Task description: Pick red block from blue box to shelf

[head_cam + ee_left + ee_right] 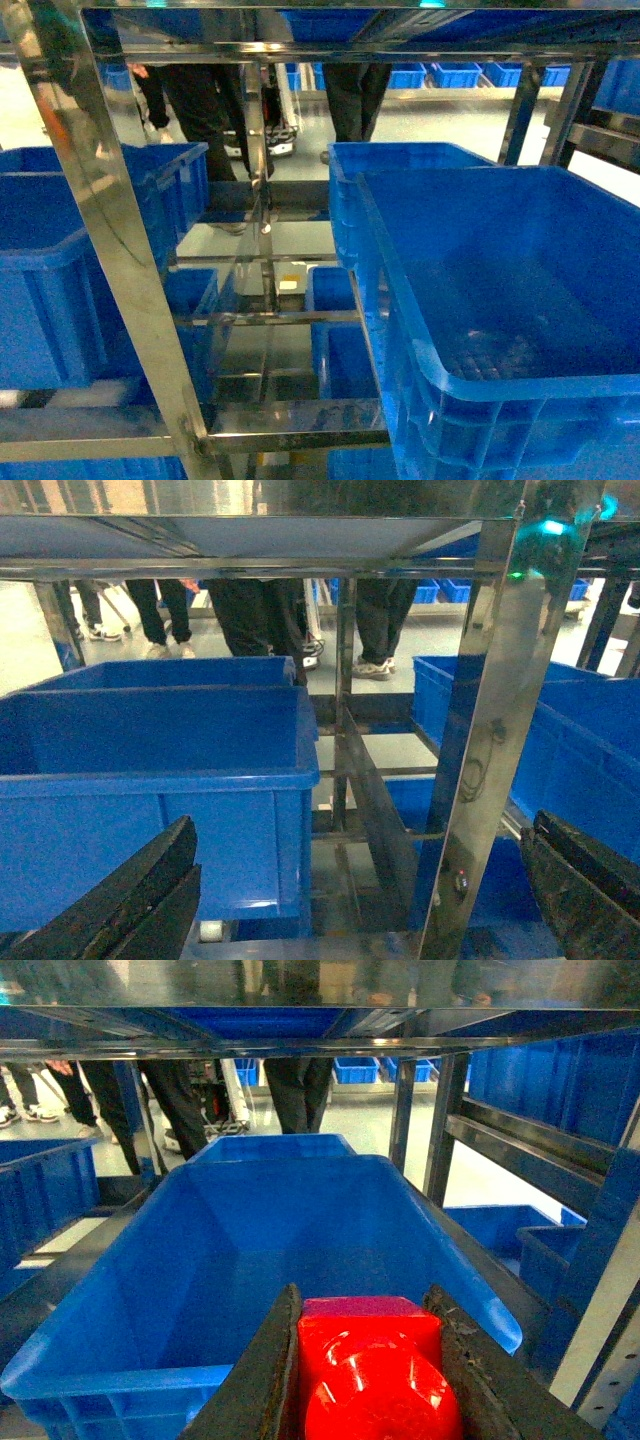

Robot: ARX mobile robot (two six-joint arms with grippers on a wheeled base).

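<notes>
The right pincer (372,1380) is pinching the red block (372,1370) between its two dark fingers (262,1380), which press against the block's left and right sides; the block's round stud faces the wrist camera. Just ahead of and below this pincer sits an open dark blue crate (250,1250), and the block hangs over the crate's near rim. That crate rests on a tier of the steel shelf (300,1045), whose rails run overhead and whose uprights stand ahead and to the right. The left pincer (360,890) is spread wide, with nothing between its fingers (130,895), one at each lower corner of its wrist view. Ahead of it to the left is another blue crate (160,770) on the shelf; a shiny upright (490,740) stands close ahead to the right. In the head view neither pincer shows, only the shelf frame (110,250) and crates on both sides (500,290). Beyond the shelf, people's legs (250,620) stand on the floor.
</notes>
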